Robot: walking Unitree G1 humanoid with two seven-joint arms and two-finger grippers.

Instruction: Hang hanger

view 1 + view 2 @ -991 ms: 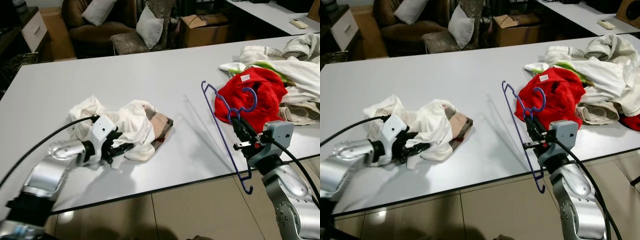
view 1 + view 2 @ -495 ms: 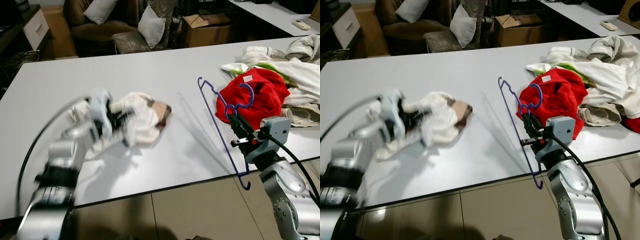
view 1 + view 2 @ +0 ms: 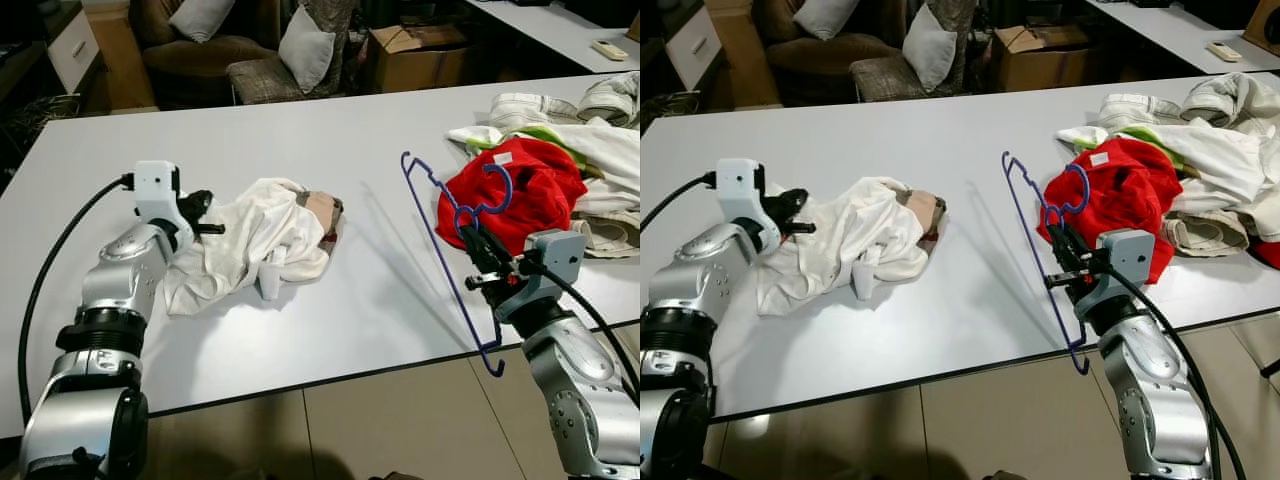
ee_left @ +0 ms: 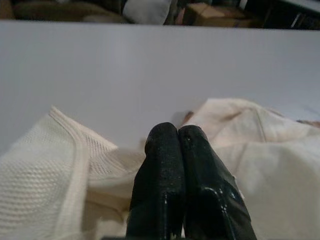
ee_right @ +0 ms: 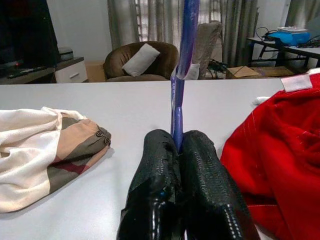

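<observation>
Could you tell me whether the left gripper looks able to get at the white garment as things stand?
Probably yes. The left gripper hovers at the edge of the white garment on the table, fingers shut, with nothing between them; cloth lies right beneath its fingers.

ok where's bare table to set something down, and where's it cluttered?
Free: the table stretch behind the white garment, and the strip between it and the blue hanger that the right gripper holds. Crowded: the right end, with the red garment and clothes pile. The left gripper is at the garment's edge.
</observation>
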